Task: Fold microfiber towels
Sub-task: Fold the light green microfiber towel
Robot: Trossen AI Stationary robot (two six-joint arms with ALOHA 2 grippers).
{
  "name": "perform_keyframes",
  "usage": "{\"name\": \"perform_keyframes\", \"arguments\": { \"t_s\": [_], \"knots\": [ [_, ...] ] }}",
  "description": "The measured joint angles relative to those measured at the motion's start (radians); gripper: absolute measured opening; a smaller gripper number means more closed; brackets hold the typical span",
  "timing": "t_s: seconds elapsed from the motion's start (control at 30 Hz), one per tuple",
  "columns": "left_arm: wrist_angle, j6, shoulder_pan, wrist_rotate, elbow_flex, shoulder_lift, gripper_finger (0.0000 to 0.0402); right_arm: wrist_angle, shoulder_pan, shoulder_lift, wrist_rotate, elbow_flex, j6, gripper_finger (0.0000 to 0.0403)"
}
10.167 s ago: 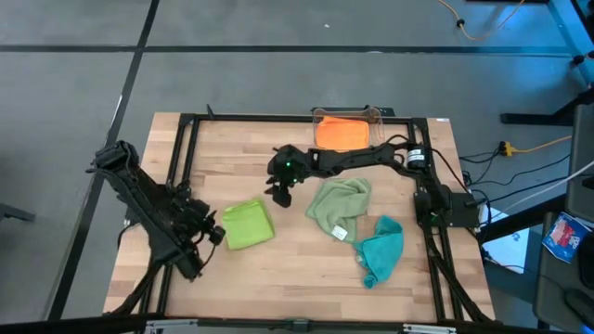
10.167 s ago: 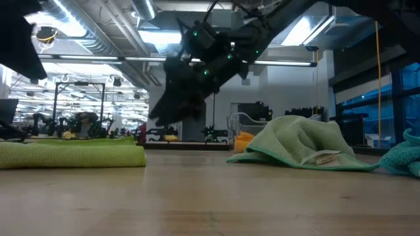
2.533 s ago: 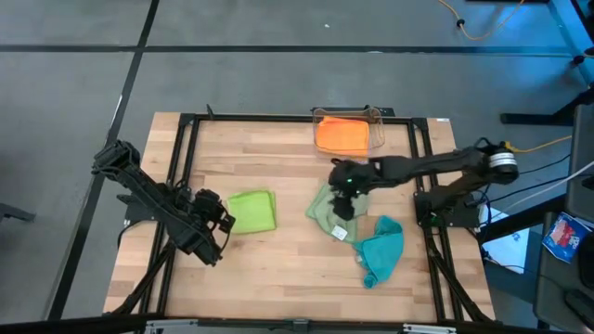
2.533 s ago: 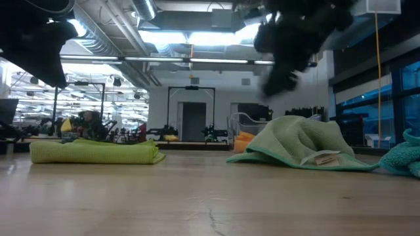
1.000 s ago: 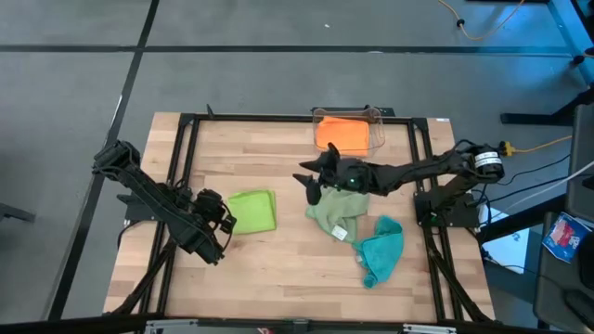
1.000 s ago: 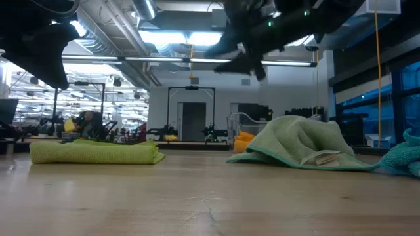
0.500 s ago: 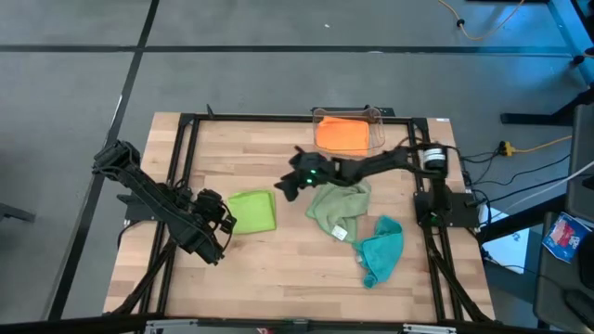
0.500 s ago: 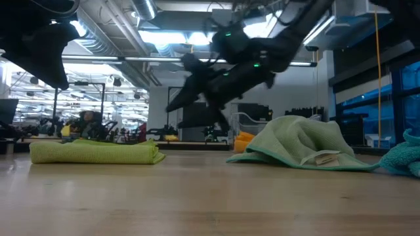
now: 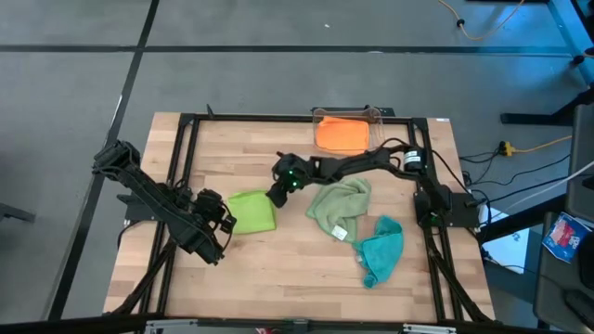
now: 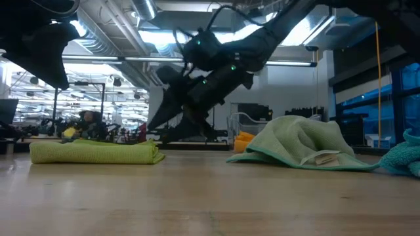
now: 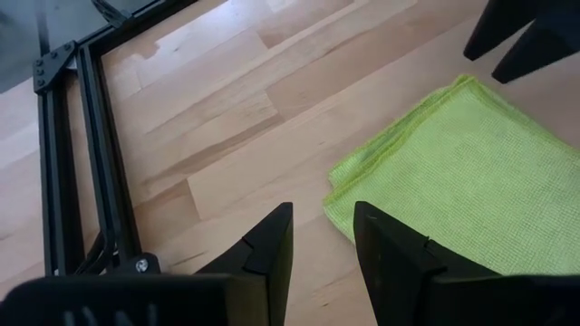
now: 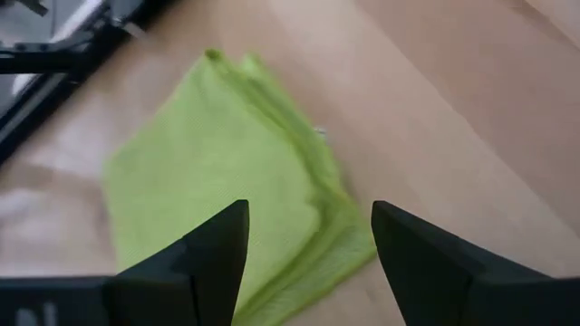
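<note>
The lime green towel (image 9: 252, 212) lies folded flat on the table's left half. My right gripper (image 9: 277, 193) hangs open just above its far right corner, slanting down, with the corner (image 12: 349, 240) below the gap between its fingers. My left gripper (image 9: 225, 221) waits open at the towel's left edge (image 11: 340, 195), nothing between its fingers. The pale sage towel (image 9: 339, 206) lies crumpled at centre right, white tag (image 9: 341, 233) showing. The teal towel (image 9: 380, 249) lies bunched nearer the front. The orange towel (image 9: 342, 134) rests in a bin.
The clear plastic bin (image 9: 371, 115) stands at the far edge. A black frame (image 9: 181, 158) runs round the tabletop. Bare wood lies along the near edge (image 9: 278, 278) and between the lime and sage towels.
My right gripper has swung from above the sage towel toward the table's left and down, tipping its fingers lower, until it hangs over the lime towel's far right corner. Its fingers have stayed open. The lime towel has turned and shifted toward the far edge; no other towel has moved.
</note>
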Motion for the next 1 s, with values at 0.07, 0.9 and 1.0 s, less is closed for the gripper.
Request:
{"name": "perform_keyframes", "arguments": {
  "t_s": [0.07, 0.9, 1.0],
  "knots": [
    [0.0, 0.005, 0.0, -0.001, 0.0, 0.0, 0.0111, -0.002, 0.004, 0.0, 0.0, 0.001, 0.0, 0.0236],
    [0.001, 0.008, 0.0, -0.001, 0.0, 0.0, 0.0111, 0.073, 0.033, 0.042, 0.022, 0.014, -0.039, 0.0236],
    [0.001, 0.007, 0.0, -0.001, 0.0, 0.0, 0.0111, 0.082, 0.04, 0.042, 0.021, 0.014, -0.043, 0.0232]
  ]
}}
